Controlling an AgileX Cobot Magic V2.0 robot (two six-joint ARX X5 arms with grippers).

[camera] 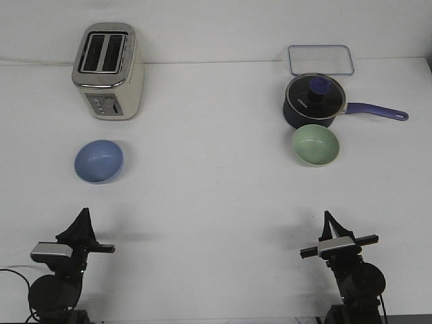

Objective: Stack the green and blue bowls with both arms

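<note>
The blue bowl (98, 160) sits upright on the white table at the left, just in front of the toaster. The green bowl (315, 145) sits upright at the right, right in front of the navy saucepan. My left gripper (84, 213) is near the table's front edge, well short of the blue bowl, its pointed fingers together. My right gripper (328, 216) is near the front edge too, well short of the green bowl, fingers together. Neither holds anything.
A cream and silver toaster (108, 71) stands at the back left. A dark navy lidded saucepan (314, 101) with a purple handle (376, 111) stands at the back right, a clear rectangular tray (320, 59) behind it.
</note>
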